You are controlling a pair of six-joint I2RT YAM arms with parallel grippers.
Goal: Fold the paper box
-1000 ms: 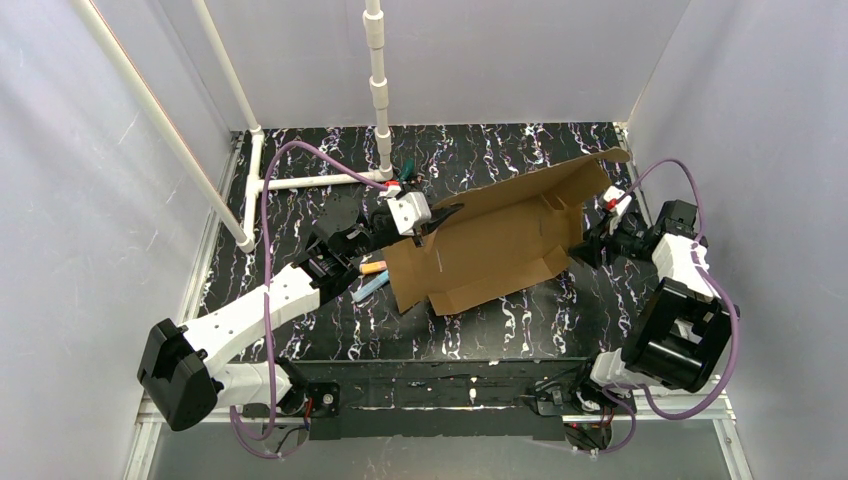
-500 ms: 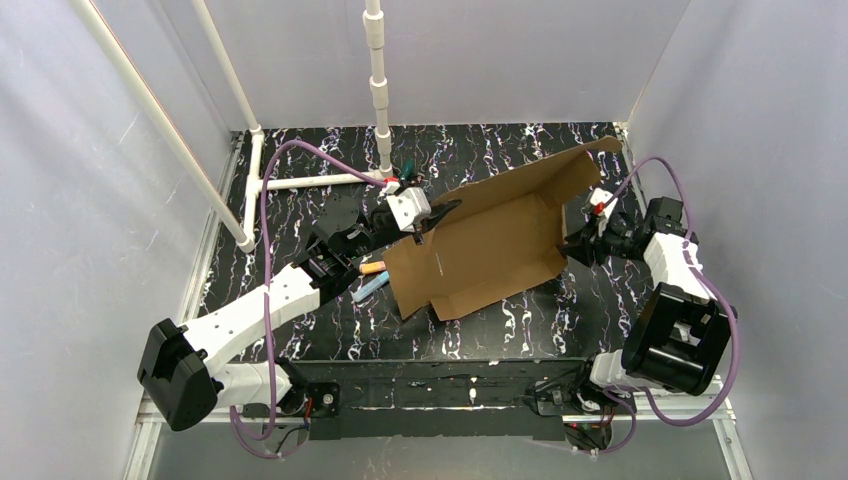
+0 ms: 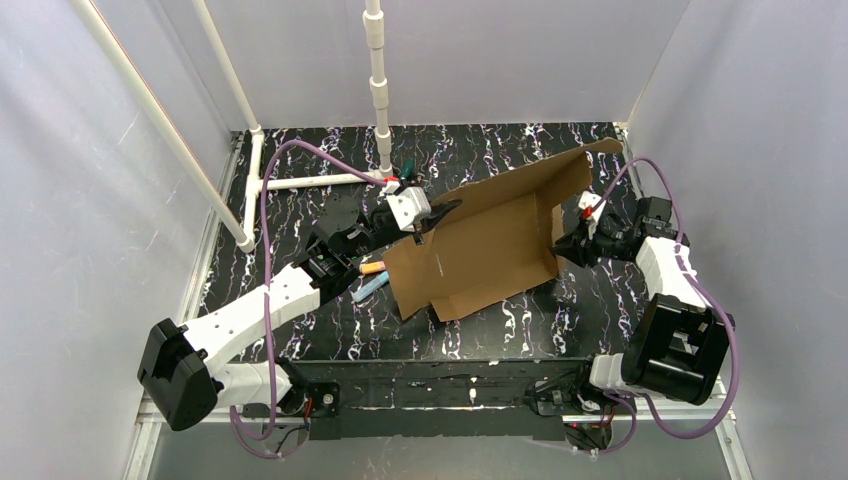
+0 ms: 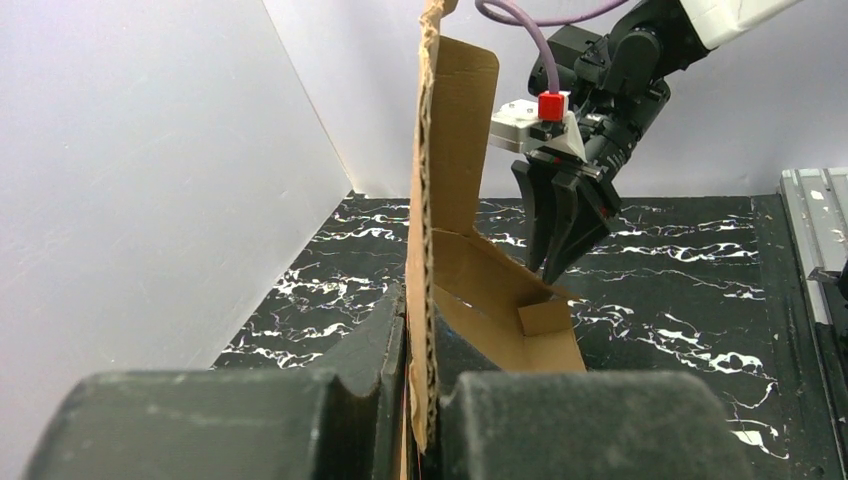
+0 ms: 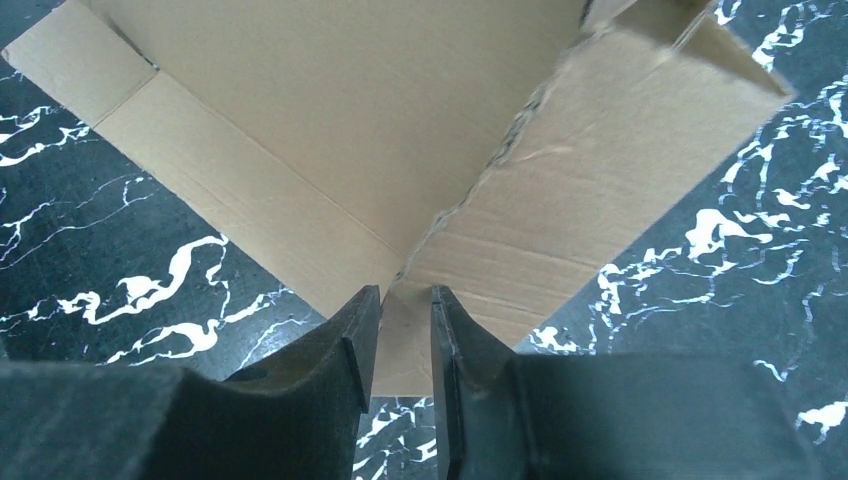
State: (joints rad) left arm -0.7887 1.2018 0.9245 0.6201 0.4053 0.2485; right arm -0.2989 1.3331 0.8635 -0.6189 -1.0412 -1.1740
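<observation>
Your left gripper [image 4: 420, 400] is clamped on the box [image 3: 490, 240] edge. Right gripper [image 5: 402, 297] jaws are almost together, tips touching the box.

Bright, even, diffuse light throws only soft shadows; the paper box [image 4: 470, 275] blurs nearest the right wrist lens.
</observation>
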